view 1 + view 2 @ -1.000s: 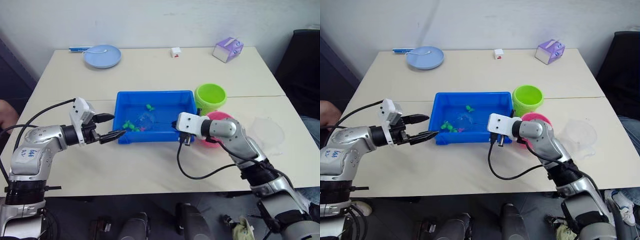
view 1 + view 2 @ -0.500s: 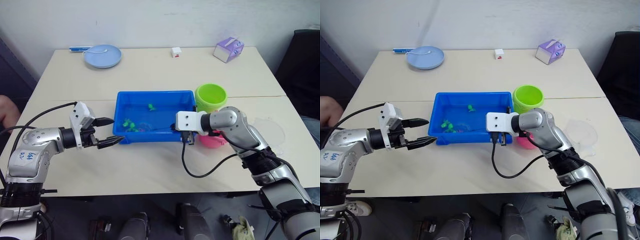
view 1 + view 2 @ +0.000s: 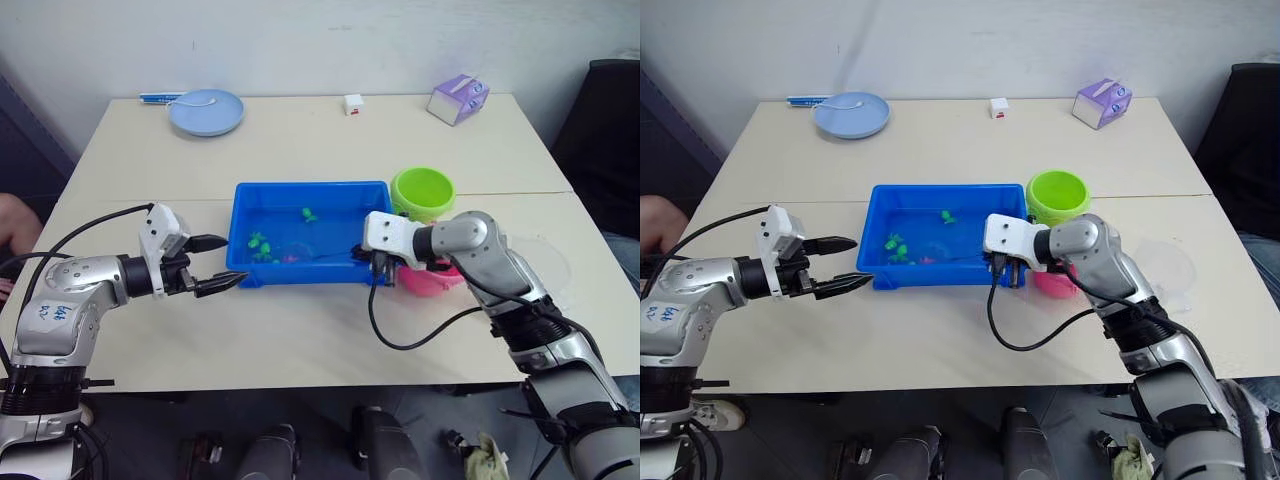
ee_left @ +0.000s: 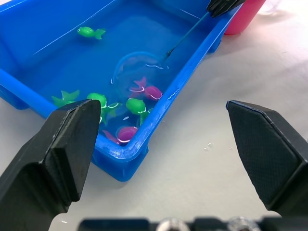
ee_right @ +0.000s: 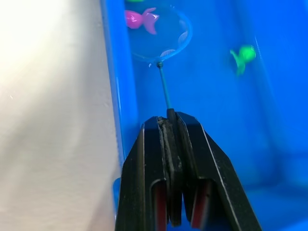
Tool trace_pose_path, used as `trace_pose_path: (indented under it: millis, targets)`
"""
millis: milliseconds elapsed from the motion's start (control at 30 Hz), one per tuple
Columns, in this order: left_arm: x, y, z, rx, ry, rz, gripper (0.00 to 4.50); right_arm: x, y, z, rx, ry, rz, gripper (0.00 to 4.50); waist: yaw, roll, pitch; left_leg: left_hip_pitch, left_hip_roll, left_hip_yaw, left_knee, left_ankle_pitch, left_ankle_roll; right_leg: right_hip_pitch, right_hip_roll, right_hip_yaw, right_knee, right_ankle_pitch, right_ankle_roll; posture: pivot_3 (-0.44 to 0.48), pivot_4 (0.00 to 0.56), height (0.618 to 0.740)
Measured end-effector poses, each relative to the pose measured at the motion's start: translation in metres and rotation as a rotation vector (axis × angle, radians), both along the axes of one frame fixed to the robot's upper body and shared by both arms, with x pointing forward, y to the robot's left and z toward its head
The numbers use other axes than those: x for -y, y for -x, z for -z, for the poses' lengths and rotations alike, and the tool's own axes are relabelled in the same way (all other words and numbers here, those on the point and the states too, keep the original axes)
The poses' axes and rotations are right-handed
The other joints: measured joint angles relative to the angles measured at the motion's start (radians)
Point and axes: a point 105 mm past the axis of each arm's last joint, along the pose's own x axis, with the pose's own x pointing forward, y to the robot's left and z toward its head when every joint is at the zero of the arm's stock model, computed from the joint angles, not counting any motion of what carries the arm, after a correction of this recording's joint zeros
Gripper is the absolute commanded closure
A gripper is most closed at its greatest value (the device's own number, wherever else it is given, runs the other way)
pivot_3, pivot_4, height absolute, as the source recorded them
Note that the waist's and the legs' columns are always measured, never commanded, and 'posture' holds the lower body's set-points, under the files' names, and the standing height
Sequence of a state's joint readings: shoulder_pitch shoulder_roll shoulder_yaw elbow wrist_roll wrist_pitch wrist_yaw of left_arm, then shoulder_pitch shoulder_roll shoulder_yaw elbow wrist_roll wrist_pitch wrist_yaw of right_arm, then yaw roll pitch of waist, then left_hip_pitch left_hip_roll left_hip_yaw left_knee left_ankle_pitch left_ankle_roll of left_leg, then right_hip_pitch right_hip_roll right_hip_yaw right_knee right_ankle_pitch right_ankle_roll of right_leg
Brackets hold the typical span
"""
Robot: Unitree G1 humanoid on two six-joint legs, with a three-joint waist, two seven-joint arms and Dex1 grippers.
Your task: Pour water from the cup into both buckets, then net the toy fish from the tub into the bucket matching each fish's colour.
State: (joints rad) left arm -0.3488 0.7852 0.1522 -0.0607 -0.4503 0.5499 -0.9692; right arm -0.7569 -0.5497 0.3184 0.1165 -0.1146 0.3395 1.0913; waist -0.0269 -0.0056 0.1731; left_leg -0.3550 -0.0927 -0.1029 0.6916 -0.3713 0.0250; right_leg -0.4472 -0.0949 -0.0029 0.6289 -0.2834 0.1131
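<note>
The blue tub [image 3: 310, 187] holds water and several green and pink toy fish [image 4: 138, 105]. My right gripper [image 5: 169, 126] is shut on the dark handle of the net [image 5: 160, 42], at the tub's right end. The net's hoop [image 4: 139, 71] lies in the water with a pink fish [image 5: 139, 19] at its edge. Open, my left gripper [image 3: 234, 261] hovers just left of the tub. The green bucket [image 3: 422, 192] and pink bucket [image 3: 432, 279] stand right of the tub. The clear cup [image 3: 546, 263] sits further right.
At the table's far side are a pale-blue plate [image 3: 205, 111], a small white cube [image 3: 351, 104] and a purple box [image 3: 456, 98]. A person's hand [image 3: 12, 218] shows at the left edge.
My right gripper has drawn back to the right along the tub's front with the net, its hoop still in the water. My left gripper pulled slightly left, away from the tub.
</note>
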Motion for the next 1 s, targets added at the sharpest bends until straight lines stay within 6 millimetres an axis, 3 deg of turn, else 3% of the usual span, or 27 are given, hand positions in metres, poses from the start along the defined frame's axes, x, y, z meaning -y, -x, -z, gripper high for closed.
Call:
trace_pose_path:
  millis: [233, 533, 1000]
  targets:
    - [0.001, -0.004, -0.002, 0.004, 0.003, 0.004, 0.0, 0.009, 0.002, 0.0, -0.075, -0.079, 0.062, 3.74, 0.0, 0.0, 0.0, 0.0, 0.0, 0.0, 0.0, 0.0, 0.0, 0.0, 0.0, 0.0, 0.0, 0.0, 0.0, 0.0, 0.15, 0.74]
    - [0.001, -0.004, 0.0, 0.006, -0.007, 0.012, 0.0, -0.002, 0.01, -0.001, -0.103, -0.118, 0.032, 3.74, 0.0, 0.0, 0.0, 0.0, 0.0, 0.0, 0.0, 0.0, 0.0, 0.0, 0.0, 0.0, 0.0, 0.0, 0.0, 0.0, 0.15, 0.74]
    - [0.001, -0.005, 0.0, 0.008, -0.004, 0.009, 0.0, 0.005, 0.008, -0.007, -0.267, -0.316, 0.148, 3.74, 0.0, 0.0, 0.0, 0.0, 0.0, 0.0, 0.0, 0.0, 0.0, 0.0, 0.0, 0.0, 0.0, 0.0, 0.0, 0.0, 0.15, 0.74]
